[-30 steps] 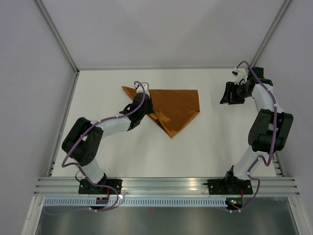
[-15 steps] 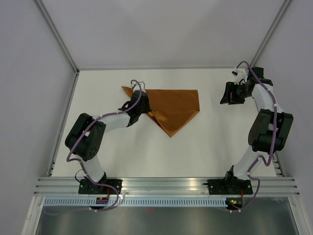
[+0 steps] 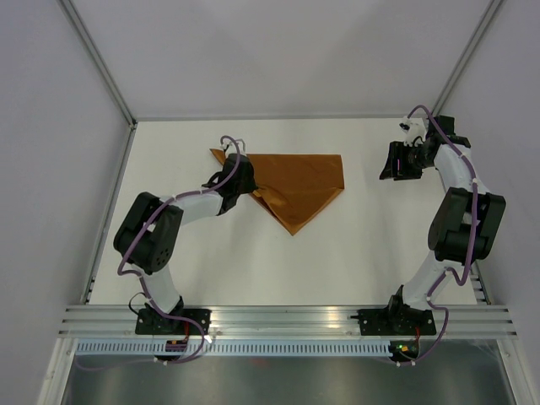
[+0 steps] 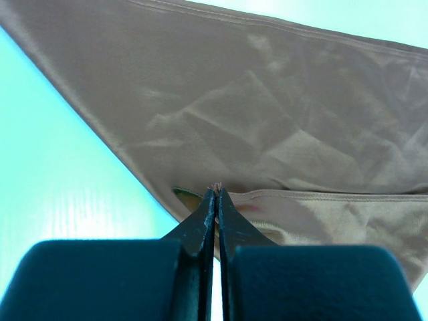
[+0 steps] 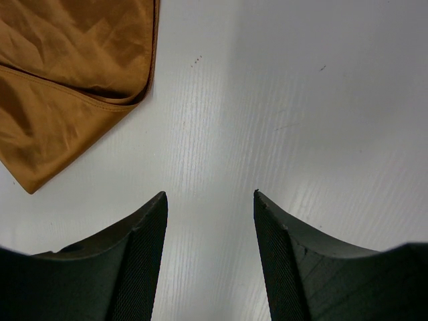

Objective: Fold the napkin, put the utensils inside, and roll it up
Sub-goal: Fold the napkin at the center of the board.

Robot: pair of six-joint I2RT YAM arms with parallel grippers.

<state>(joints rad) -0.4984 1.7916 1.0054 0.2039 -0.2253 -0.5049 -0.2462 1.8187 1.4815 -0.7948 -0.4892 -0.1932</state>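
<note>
The table [image 3: 363, 261] was a plain white slab, matt and evenly lit. It was closed in by pale grey walls [image 3: 278, 59] on the far side and on both flanks. Slim aluminium posts [image 3: 97, 59] ran up the two far corners. Along the near edge lay a ribbed aluminium rail [image 3: 287, 319], with both arm bases bolted to it. In the right wrist view the table top showed fine parallel grain and a few tiny dark specks. In the left wrist view the same surface looked pale turquoise.

The napkin [image 3: 299, 181] lay folded into a rust-orange triangle on the far half of the table, left of centre. Its long edge faced the back wall and its point was aimed toward the arms. The cloth was lightly creased, with a doubled hem showing along one lower side.

The left gripper [image 4: 215, 192] sat at the napkin's left end, its jaws pressed together. Its tips were at the hem, with a wisp of the cloth caught between them. One small corner of the napkin stuck out past it toward the left wall.

The right gripper [image 5: 209, 197] hung over bare table well to the right of the napkin. Its jaws were spread wide with nothing between them.
</note>
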